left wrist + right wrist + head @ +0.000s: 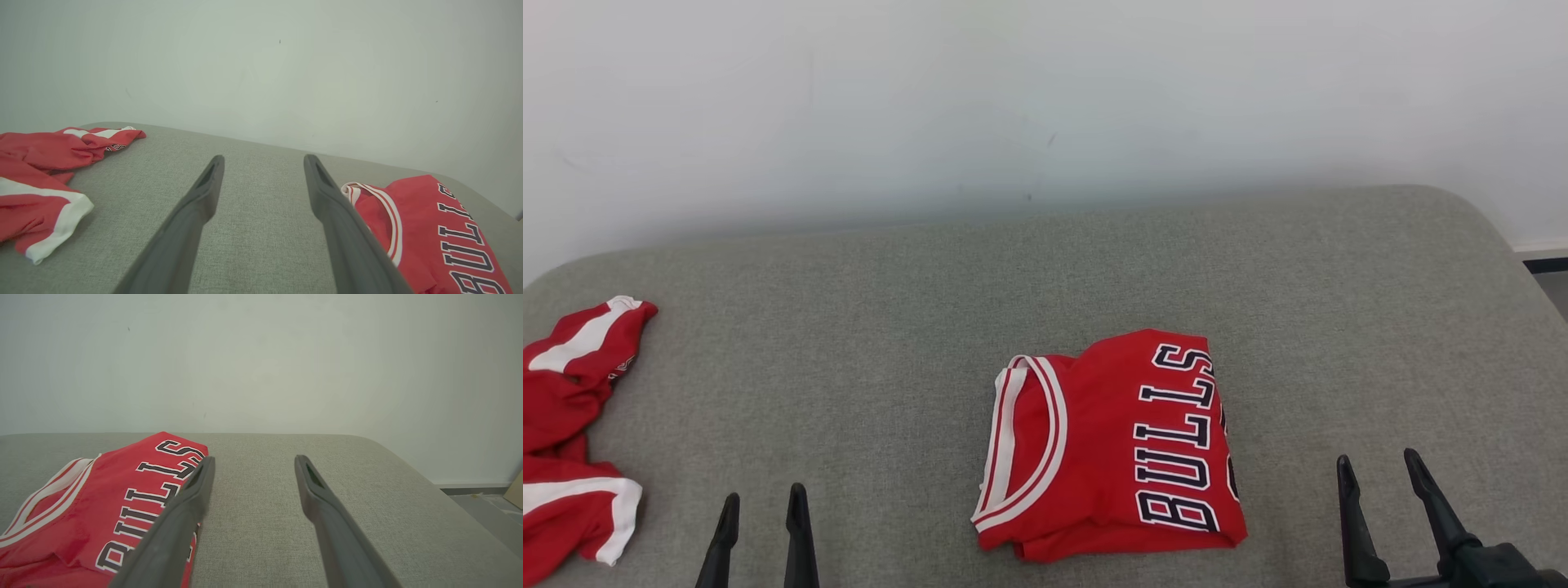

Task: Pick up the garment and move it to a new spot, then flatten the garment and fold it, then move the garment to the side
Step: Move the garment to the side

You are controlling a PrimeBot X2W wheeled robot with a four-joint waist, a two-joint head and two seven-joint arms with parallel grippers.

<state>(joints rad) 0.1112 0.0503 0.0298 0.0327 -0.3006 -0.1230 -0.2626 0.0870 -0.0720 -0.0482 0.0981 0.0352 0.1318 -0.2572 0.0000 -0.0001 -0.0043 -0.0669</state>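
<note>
The garment (1107, 445) is a red jersey with "BULLS" lettering, lying in a loose, uneven bundle near the middle of the grey padded table (1045, 269). It also appears at the right of the left wrist view (429, 232) and at the left of the right wrist view (102, 506). My left gripper (762, 502) stands open at the lower left, well left of the jersey, nothing between its fingers. On the jersey's right, my right gripper (1376, 464) is open too and holds nothing. Neither touches the cloth.
A second red garment with white trim (572, 433) lies crumpled at the table's left edge, also in the left wrist view (45, 175). A pale wall (1045, 98) rises behind the table. Floor shows past the table's right end (486, 506).
</note>
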